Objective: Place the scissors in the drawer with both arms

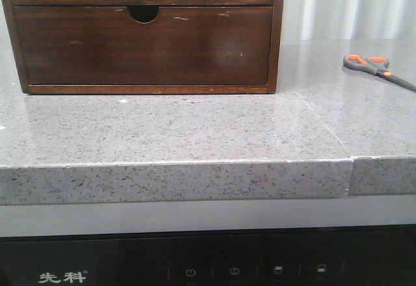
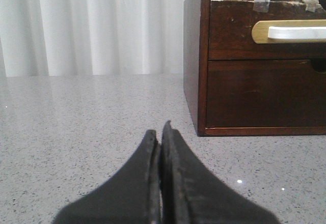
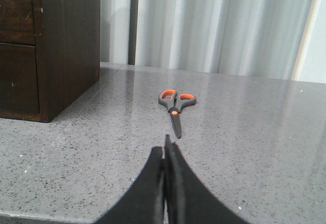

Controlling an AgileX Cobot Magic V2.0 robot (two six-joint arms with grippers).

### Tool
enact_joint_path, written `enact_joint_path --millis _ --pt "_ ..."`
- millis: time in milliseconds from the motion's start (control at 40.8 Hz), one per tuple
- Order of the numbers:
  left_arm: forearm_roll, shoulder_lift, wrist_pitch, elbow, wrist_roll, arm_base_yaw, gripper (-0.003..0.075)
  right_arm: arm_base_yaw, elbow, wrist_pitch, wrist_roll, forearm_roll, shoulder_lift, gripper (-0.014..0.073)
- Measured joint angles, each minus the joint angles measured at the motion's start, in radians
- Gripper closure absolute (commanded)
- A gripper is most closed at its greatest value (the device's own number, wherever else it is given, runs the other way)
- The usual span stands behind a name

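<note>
The scissors (image 1: 376,68) lie flat on the grey stone counter at the far right, shut, with grey handles and orange-lined loops. In the right wrist view the scissors (image 3: 174,106) lie just ahead of my right gripper (image 3: 164,147), blades pointing at it. The right gripper is shut and empty. The dark brown drawer (image 1: 143,45) with its half-round notch is closed, low in the wooden box at the back left. It also shows in the left wrist view (image 2: 265,94), to the side of my left gripper (image 2: 159,131), which is shut and empty. Neither arm shows in the front view.
The wooden box (image 1: 278,32) has an upper drawer with a pale handle (image 2: 290,31). The counter's front edge (image 1: 175,182) has a seam at the right. White curtains (image 3: 219,25) hang behind. A black appliance panel (image 1: 208,266) sits below the counter.
</note>
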Motion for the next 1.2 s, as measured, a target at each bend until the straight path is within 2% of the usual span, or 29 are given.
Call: enact_joint_path --millis 662,883,1006,1202 --pt "0.0 0.0 0.0 0.0 0.0 0.0 0.0741 0.0 0.0 0.0 0.0 0.0 0.0 0.0662" --pt "0.0 0.0 -0.123 -0.002 0.0 0.0 0.0741 0.0 -0.003 -0.049 0.0 0.0 0.0 0.0662" --pt "-0.017 0.0 -0.084 -0.075 0.0 0.0 0.0741 0.0 -0.082 0.032 0.0 0.0 0.0 0.0662" --pt "-0.037 0.035 0.099 -0.328 0.0 0.0 0.0741 0.0 -0.302 0.246 0.0 0.0 0.012 0.0662"
